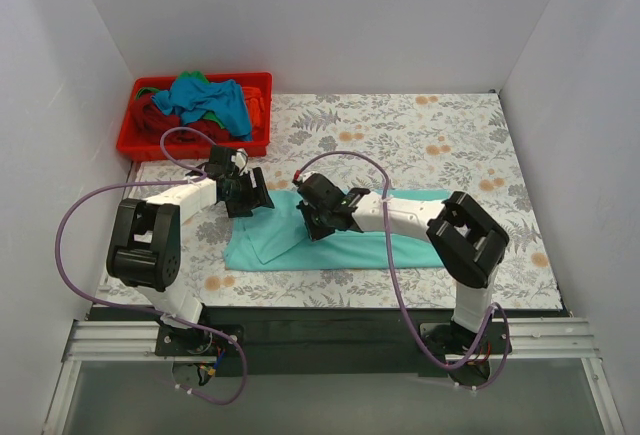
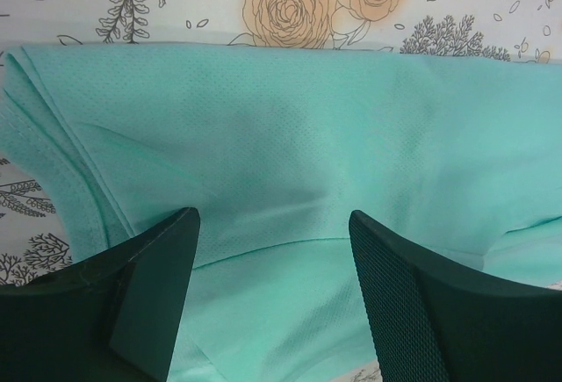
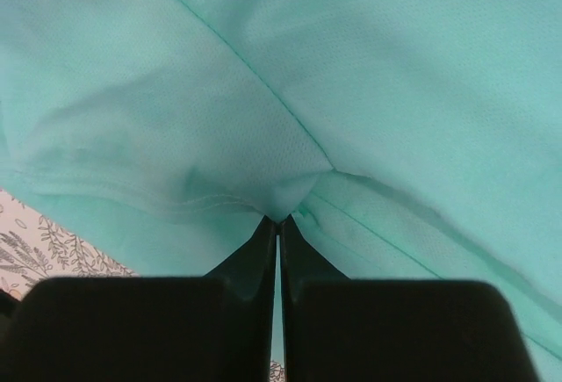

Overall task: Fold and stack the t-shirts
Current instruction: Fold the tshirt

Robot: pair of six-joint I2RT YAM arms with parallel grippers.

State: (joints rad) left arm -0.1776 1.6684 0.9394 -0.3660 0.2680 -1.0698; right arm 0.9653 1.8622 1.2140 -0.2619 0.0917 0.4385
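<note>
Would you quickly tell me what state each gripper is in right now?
Left gripper: open, holding nothing, over the mint-teal t-shirt.
Right gripper: shut on a pinch of the mint-teal t-shirt.

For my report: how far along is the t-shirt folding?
Done: no folded stack shows yet. In hand: the right gripper is shut on the mint-teal t-shirt; the left gripper hovers open over it. Left: other shirts heaped in the red bin.

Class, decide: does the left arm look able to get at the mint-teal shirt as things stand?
Probably yes: the left hand hangs open over the mint-teal shirt, with nothing between them.
</note>
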